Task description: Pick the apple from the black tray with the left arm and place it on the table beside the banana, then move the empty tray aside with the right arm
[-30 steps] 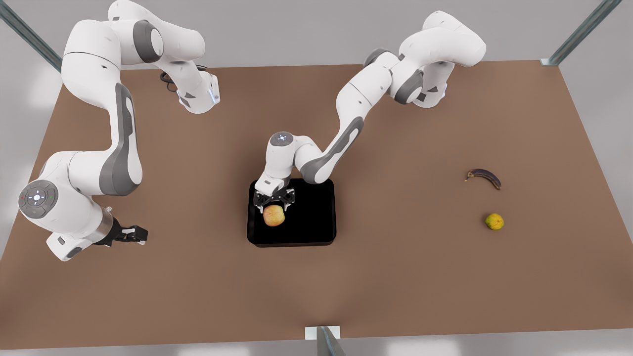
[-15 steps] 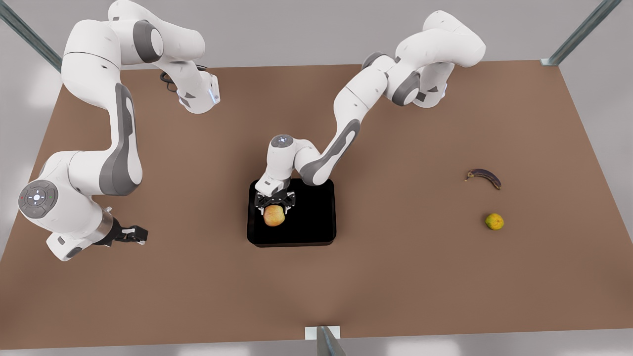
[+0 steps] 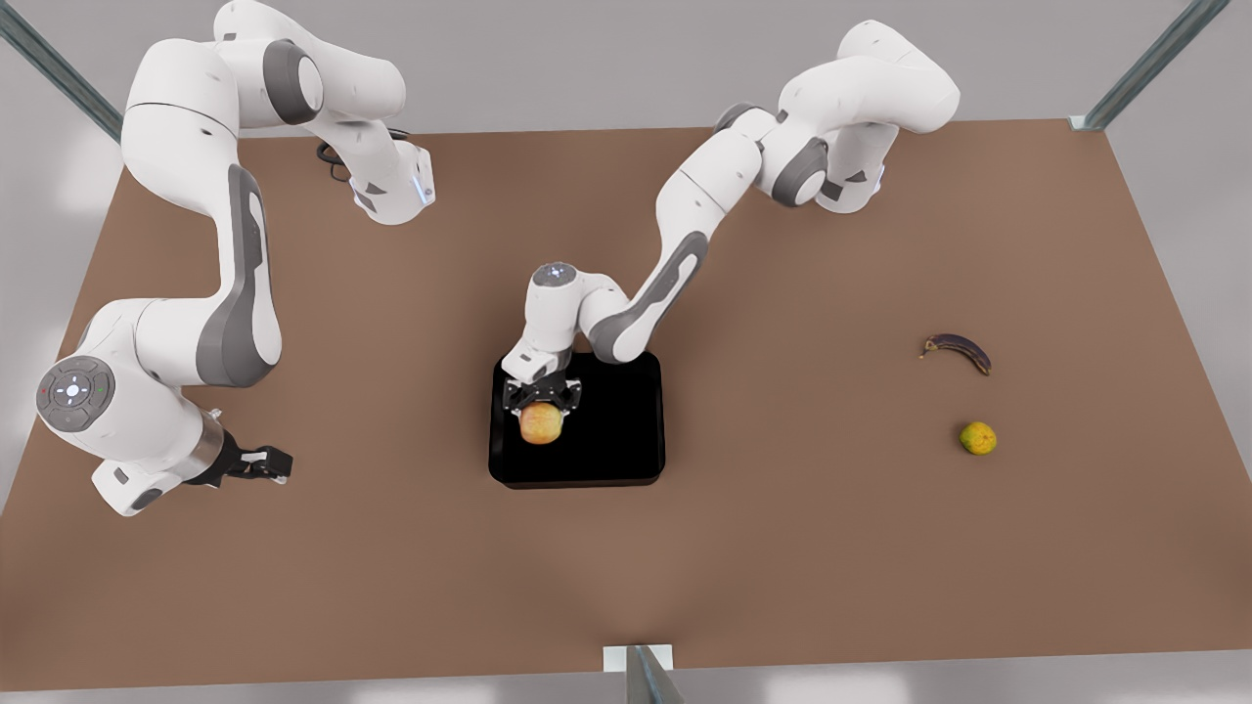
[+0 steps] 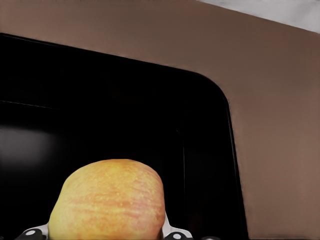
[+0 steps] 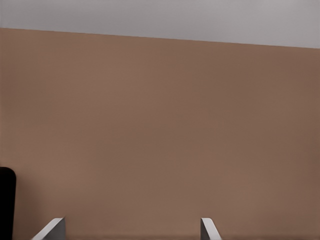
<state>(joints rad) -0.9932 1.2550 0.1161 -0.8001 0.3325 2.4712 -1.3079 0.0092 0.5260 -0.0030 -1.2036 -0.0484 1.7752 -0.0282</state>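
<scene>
The left arm's black two-finger gripper [image 3: 541, 402] sits over the left part of the glossy black shallow rectangular tray [image 3: 616, 430], which lies near the middle of the large flat matte brown tabletop [image 3: 782, 548]. Its fingers [image 3: 515, 399] straddle the small round yellow-orange apple with a reddish blush [image 3: 540, 423], one on each side of the fruit and closed against it. In the left wrist view the apple [image 4: 107, 202] fills the space between the pale fingertip pads [image 4: 172, 232], with the dark floor of the tray [image 4: 100, 100] behind it and a rounded corner of the rim next to bare brown table [image 4: 280, 125]. Whether the apple rests on the tray floor or hangs just above it I cannot tell.

The right arm's black two-finger gripper [image 3: 264, 462] waits at the front view's left, well apart from the tray and held low over the table. Its fingers are spread open: the right wrist view shows two pale fingertips [image 5: 50, 230] set wide apart with only tabletop [image 5: 160, 125] between them, and a sliver of the black tray [image 5: 6, 200] at the edge.

The small curved dark purple-brown banana [image 3: 959, 351] lies on the table toward the front view's right, well apart from the tray. A small round yellow-green fruit [image 3: 977, 438] sits near it, a little closer to the camera
</scene>
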